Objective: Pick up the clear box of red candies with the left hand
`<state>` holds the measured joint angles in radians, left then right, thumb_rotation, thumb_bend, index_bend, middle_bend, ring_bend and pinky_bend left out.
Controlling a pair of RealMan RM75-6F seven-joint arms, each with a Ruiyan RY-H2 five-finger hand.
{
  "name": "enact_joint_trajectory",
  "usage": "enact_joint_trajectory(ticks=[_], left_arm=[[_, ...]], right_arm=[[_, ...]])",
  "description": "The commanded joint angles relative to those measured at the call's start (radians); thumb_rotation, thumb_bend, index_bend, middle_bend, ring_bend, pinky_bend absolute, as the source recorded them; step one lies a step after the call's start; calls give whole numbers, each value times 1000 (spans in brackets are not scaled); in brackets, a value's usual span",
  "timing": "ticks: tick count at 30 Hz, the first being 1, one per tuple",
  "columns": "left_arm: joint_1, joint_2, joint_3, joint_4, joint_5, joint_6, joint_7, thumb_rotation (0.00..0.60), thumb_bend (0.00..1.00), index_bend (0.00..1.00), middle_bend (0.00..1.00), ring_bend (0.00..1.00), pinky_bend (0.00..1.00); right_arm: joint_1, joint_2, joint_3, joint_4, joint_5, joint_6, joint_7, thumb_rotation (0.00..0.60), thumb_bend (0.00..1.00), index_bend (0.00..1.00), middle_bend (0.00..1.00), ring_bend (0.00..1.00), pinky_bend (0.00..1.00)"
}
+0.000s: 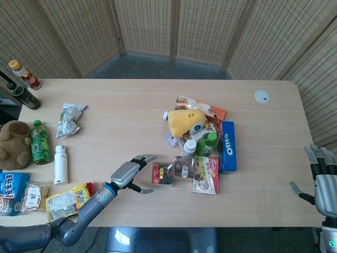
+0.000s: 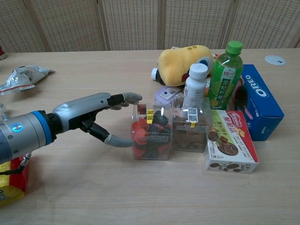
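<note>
The clear box of red candies (image 2: 151,132) (image 1: 162,173) stands on the table, at the left end of a row of snack boxes. My left hand (image 2: 96,115) (image 1: 130,173) is just left of it, open, fingers stretched toward the box's far left corner and thumb toward its near left side. The thumb tip looks to be at the box wall; contact is unclear. My right hand (image 1: 324,181) is open at the table's right edge, far from the box, holding nothing.
A clear box of brown sweets (image 2: 190,131) touches the candy box's right side. Behind stand a white bottle (image 2: 194,86), a green bottle (image 2: 227,75), a yellow plush (image 2: 183,58). A biscuit box (image 2: 229,142) and Oreo box (image 2: 260,101) lie right. A yellow snack bag (image 2: 11,180) lies left.
</note>
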<state>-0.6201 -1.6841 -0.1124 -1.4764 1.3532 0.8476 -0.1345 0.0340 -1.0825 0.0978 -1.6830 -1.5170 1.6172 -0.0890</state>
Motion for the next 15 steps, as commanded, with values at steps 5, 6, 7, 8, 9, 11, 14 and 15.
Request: enact_joint_trajectory(ticks=[5, 6, 7, 8, 9, 11, 14, 15], left_arm=[[-5, -92, 3, 90, 12, 52, 18, 472, 0, 0, 0, 0, 0], [-5, -111, 1, 108, 17, 64, 12, 504, 0, 0, 0, 0, 0], [-6, -125, 0, 121, 21, 71, 5, 526, 1, 0, 0, 0, 0], [-6, -138, -2, 134, 24, 77, -5, 564, 19, 0, 0, 0, 0], [-7, -151, -5, 146, 26, 83, -16, 587, 51, 0, 0, 0, 0], [-13, -178, -10, 178, 29, 86, -39, 600, 130, 22, 13, 28, 7], [-20, -207, -19, 211, 35, 95, -72, 600, 232, 138, 120, 211, 171], [-21, -213, -19, 220, 39, 100, -77, 600, 268, 179, 161, 267, 234]], right_arm=[[-11, 4, -1, 5, 1, 10, 11, 586, 205, 0, 13, 0, 0], [-13, 5, -1, 6, 1, 12, 13, 589, 204, 0, 12, 0, 0], [-15, 5, -1, 6, 1, 13, 14, 588, 204, 0, 12, 0, 0], [-17, 6, -1, 6, 0, 15, 15, 587, 205, 0, 12, 0, 0], [-18, 7, -1, 6, 0, 16, 17, 587, 205, 0, 12, 0, 0], [-22, 10, -1, 6, 1, 19, 21, 588, 204, 0, 13, 0, 0], [-26, 12, -1, 6, 0, 23, 26, 588, 203, 0, 12, 0, 0], [-28, 13, -1, 7, 0, 25, 27, 587, 203, 0, 12, 0, 0]])
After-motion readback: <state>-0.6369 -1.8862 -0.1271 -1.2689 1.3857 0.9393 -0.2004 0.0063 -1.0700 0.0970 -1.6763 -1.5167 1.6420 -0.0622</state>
